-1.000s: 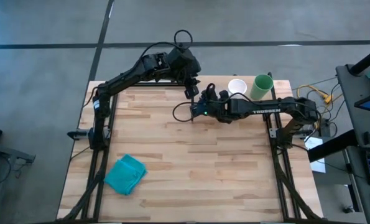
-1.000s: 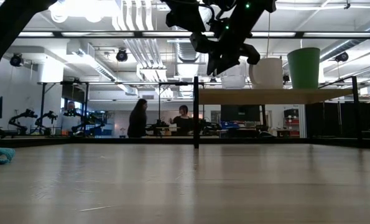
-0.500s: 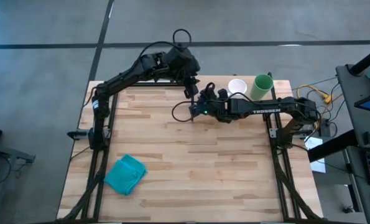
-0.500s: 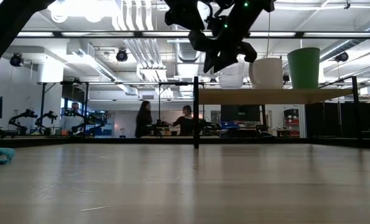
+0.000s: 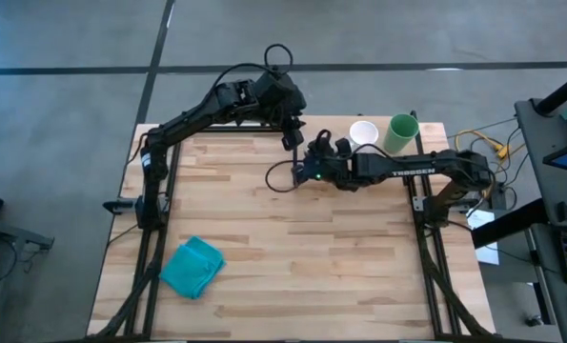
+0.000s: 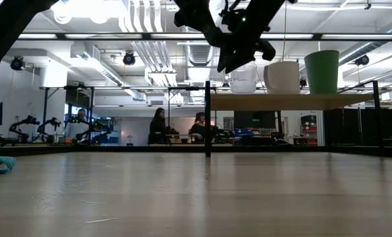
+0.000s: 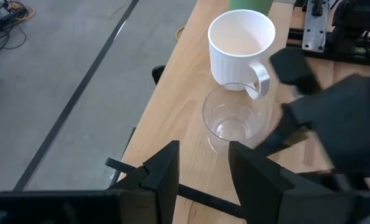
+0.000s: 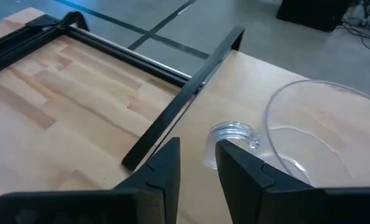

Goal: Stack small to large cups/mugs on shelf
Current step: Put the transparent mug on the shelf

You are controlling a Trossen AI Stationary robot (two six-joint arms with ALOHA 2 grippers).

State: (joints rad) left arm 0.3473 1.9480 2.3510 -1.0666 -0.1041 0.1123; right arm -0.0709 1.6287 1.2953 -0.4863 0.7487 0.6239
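Standing on the raised light-wood shelf (image 6: 294,101) are the small clear plastic cup (image 7: 234,121), the white handled mug (image 7: 241,46) touching it, and the tall green cup (image 6: 322,71) beyond. The right tool (image 8: 197,163) hangs just beside the clear cup, fingers slightly parted, holding nothing. The left tool (image 7: 200,174) hovers near, also parted and empty. From above, the right arm hides the clear cup.

I work in a robotics lab. My butcher-block wooden desk (image 5: 293,257) stands on a bare grey concrete floor (image 5: 64,95). Beyond it, other dark robot arms (image 6: 34,125) sit on benches, exposed white ceiling ducts (image 6: 149,39) run overhead, and two people (image 6: 159,125) stand at a far workstation.
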